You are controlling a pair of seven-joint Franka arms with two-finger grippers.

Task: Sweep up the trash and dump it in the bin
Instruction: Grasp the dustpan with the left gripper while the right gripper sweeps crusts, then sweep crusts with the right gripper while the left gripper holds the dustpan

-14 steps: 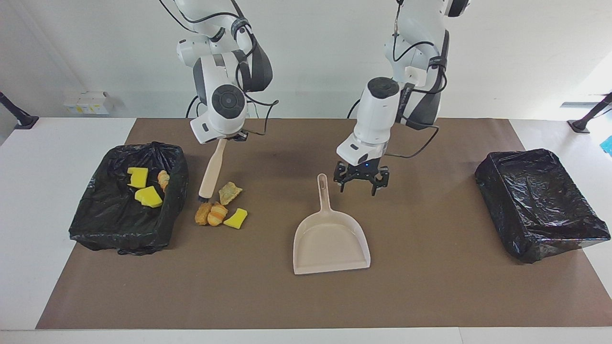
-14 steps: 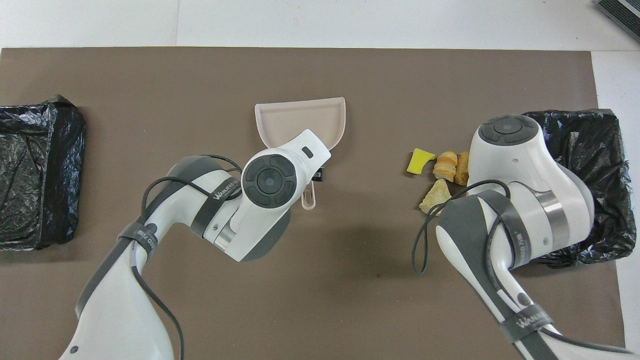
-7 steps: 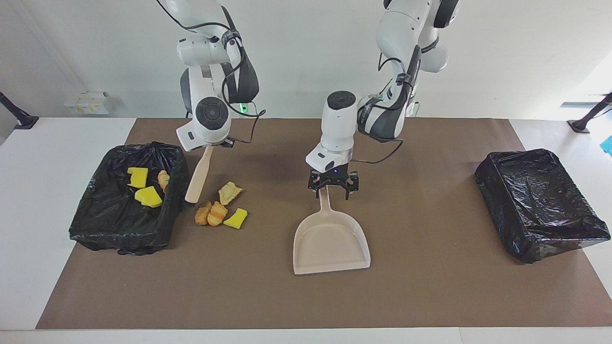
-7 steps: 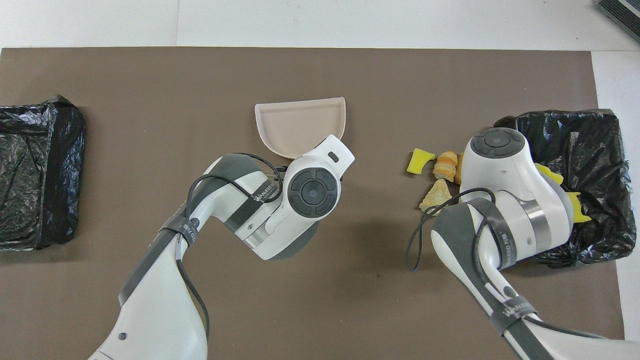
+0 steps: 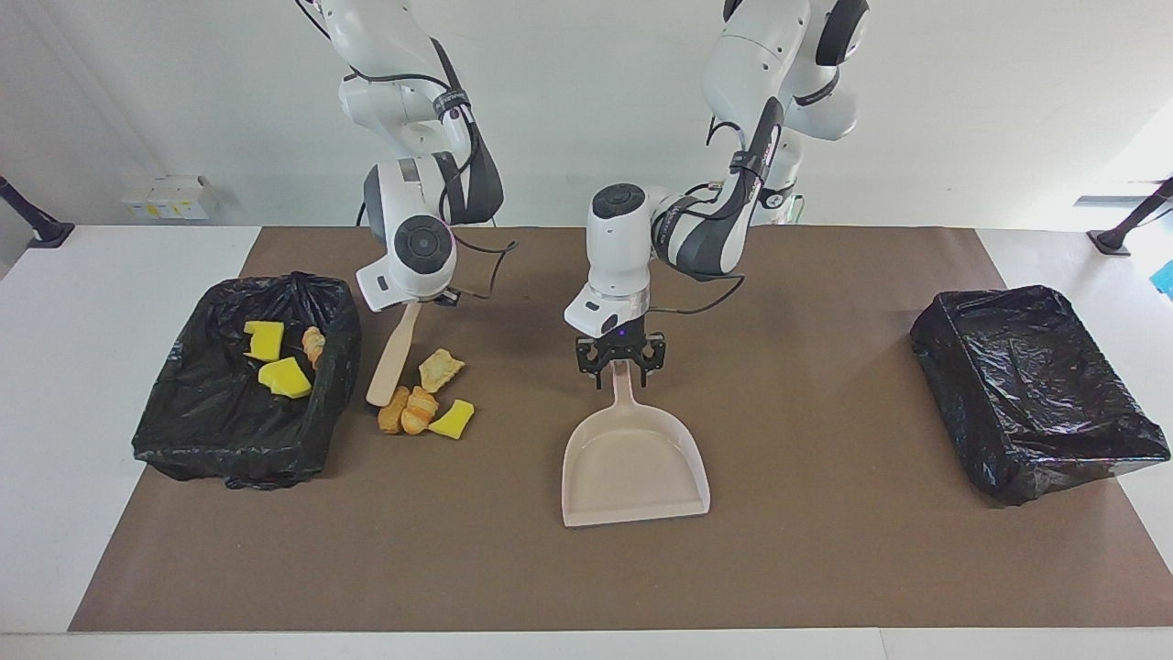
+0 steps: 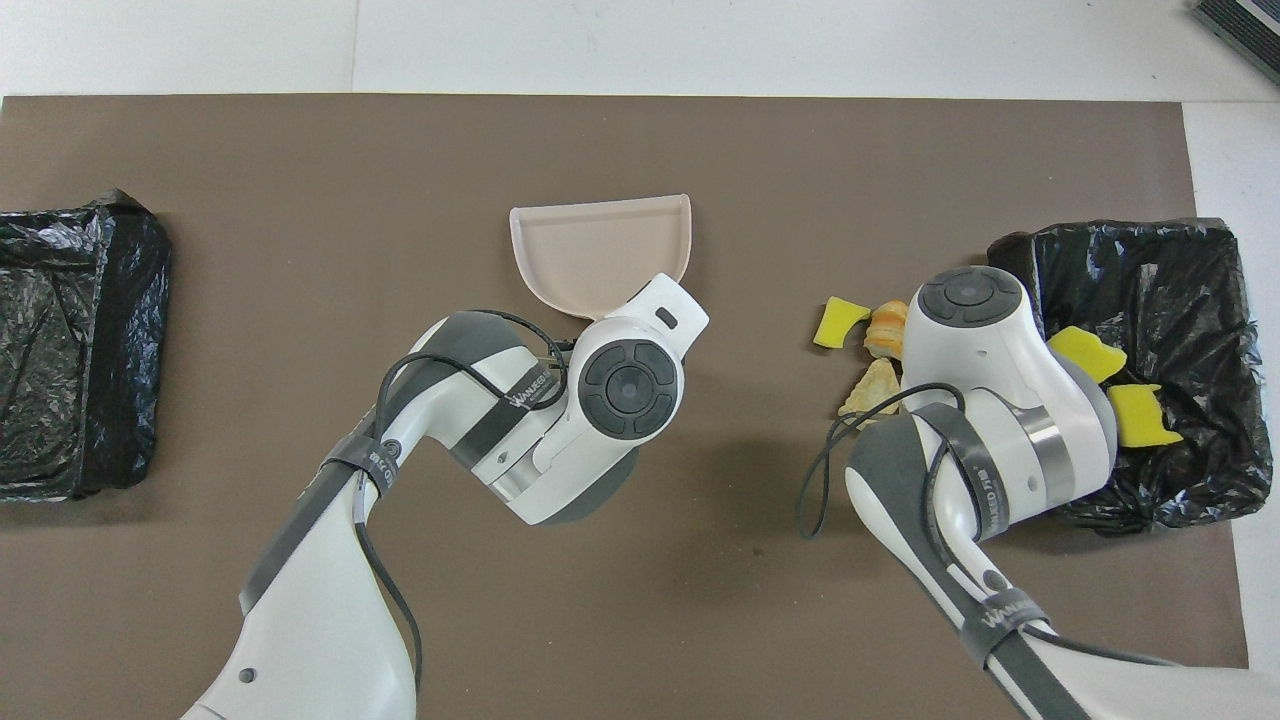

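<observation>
Desk [image 5: 825,568] with brown mat. Two black-lined bins, one at each end; bin [image 5: 240,403] at the right arm's end has yellow scraps inside. Dustpan [image 5: 632,458] mid-desk, left gripper [image 5: 619,359] at its handle, still closing on it. Right gripper [image 5: 414,302] grasps brush [image 5: 394,353], tip touching trash [image 5: 423,396] lying beside that bin.
</observation>
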